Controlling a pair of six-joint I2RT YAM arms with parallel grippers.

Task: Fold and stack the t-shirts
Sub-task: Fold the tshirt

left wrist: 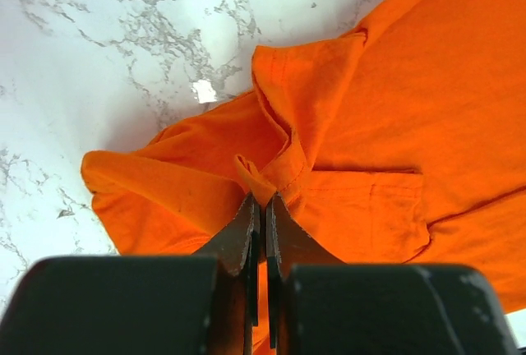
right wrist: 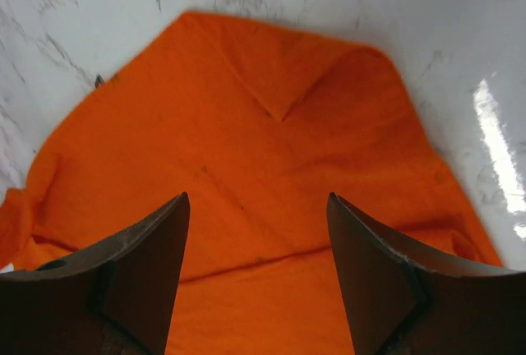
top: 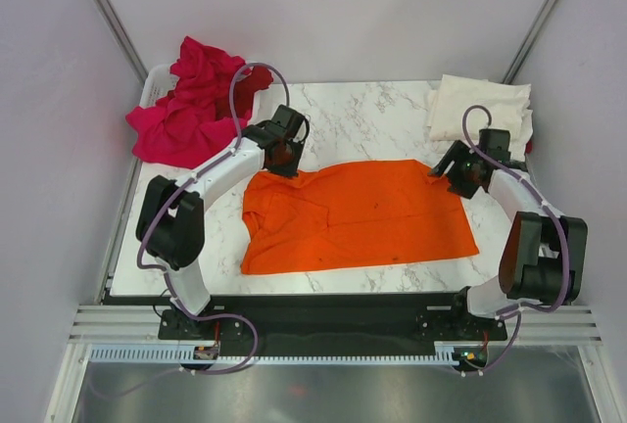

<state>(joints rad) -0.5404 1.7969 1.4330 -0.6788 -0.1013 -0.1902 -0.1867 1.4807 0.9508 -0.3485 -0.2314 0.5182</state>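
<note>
one orange t-shirt (top: 358, 215) is lying centre, one cream t-shirt (top: 480, 108) upper right; left gripper (left wrist: 263, 207) is clamping an orange fold; right gripper (right wrist: 256, 199) is gaping wide, empty.

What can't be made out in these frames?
Top view: its own wrist hides how the left end effector grips.
Top view: basket mostly buried by pink t-shirts; their count unclear.
Right wrist view: orange t-shirt cut off by the bottom edge and the right end effector.

Left pincer (left wrist: 261, 200) clamped, right pincer (right wrist: 257, 197) agape (both low)
</note>
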